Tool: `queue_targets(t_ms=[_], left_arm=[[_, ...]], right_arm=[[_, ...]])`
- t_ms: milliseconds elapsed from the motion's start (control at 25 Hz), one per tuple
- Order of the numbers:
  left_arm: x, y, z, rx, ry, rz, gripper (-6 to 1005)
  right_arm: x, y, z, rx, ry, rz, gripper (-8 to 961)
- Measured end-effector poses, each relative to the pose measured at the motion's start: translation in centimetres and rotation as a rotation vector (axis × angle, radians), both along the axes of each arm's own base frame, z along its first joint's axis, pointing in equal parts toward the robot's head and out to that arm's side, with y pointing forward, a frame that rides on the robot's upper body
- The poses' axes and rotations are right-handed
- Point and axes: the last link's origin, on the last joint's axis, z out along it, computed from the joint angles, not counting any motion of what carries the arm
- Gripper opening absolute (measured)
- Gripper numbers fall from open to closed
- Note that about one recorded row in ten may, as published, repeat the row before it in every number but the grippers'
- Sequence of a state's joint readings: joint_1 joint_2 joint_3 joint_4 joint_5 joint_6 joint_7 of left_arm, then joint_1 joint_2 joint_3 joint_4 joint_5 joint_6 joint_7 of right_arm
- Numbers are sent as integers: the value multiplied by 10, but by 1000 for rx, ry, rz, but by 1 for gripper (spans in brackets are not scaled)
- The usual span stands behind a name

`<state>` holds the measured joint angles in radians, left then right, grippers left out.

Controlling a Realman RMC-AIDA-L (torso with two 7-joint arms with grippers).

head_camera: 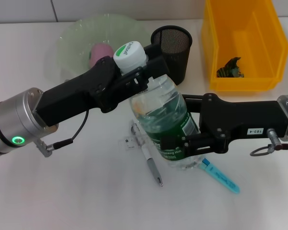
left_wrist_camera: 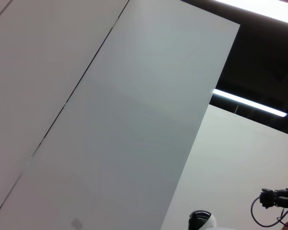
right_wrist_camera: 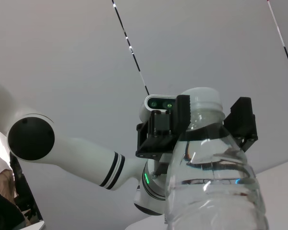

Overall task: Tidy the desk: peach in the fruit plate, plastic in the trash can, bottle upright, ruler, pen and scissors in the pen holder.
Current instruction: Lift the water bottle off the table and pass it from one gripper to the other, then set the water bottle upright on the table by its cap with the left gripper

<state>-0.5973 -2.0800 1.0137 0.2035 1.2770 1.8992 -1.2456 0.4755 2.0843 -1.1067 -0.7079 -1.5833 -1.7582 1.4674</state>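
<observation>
Bottle (head_camera: 161, 122) upright at desk (head_camera: 86, 191) centre, neck pinched by left gripper (head_camera: 134, 76), base clamped by right gripper (head_camera: 182, 143). Peach (head_camera: 100, 51) in fruit plate (head_camera: 72, 33), far left. Plastic (head_camera: 230, 67) in trash can (head_camera: 245, 43), far right. Pen holder (head_camera: 172, 48) behind bottle. Pen (head_camera: 152, 167), ruler (head_camera: 129, 142), scissors (head_camera: 221, 176) on desk near bottle.

The bottle (head_camera: 158, 120) is at the desk (head_camera: 62, 191) centre; pen holder (head_camera: 172, 48) at 12 o'clock, trash can (head_camera: 245, 48) at 1, pen (head_camera: 151, 163) at 6
</observation>
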Motion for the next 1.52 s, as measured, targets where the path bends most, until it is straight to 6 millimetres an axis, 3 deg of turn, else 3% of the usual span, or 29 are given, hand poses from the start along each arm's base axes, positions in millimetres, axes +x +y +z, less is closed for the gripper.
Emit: queue_targets(t_ms=[360, 1160, 1360, 1520], left_arm=[[0, -1, 1, -9, 13, -19, 428], [-2, 2, 12, 13, 81, -71, 423], [-15, 8, 18, 78, 155, -20, 422], [-31, 12, 30, 163, 224, 35, 421]], right_arm=[[-4, 2, 5, -43, -63, -7, 841], [1, 0, 16, -25, -84, -37, 841], [8, -2, 22, -7, -70, -65, 841], [25, -5, 34, 54, -47, -142, 840]])
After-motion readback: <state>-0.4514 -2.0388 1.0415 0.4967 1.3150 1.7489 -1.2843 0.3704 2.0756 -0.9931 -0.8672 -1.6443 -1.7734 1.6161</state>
